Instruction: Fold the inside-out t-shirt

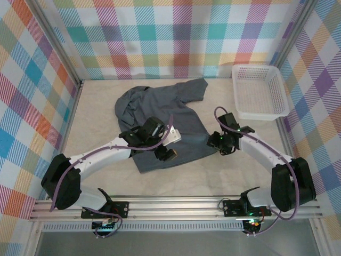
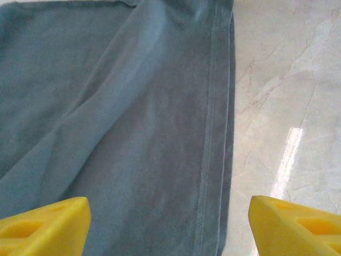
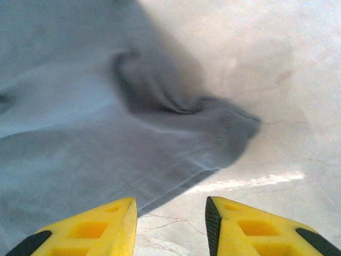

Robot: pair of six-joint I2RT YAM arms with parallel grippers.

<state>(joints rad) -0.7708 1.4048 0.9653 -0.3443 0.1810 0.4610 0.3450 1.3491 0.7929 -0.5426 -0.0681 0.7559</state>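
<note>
The inside-out t-shirt (image 1: 160,109) lies on the table, bunched at its far left and spread flatter toward me. My left gripper (image 1: 164,153) hovers over its near part. In the left wrist view that gripper (image 2: 170,229) stands open wide, and the shirt's stitched edge (image 2: 205,160) runs between the yellow fingers. My right gripper (image 1: 213,141) sits at the shirt's right edge. Seen from the right wrist, it (image 3: 170,224) is open with bare table in the gap, and a rumpled corner of the shirt (image 3: 234,128) lies just ahead.
A white mesh basket (image 1: 259,113) stands at the back right, apart from the shirt. Checked walls close in the back and both sides. Pale marbled tabletop (image 1: 224,176) shows bare in front of the shirt and to its right.
</note>
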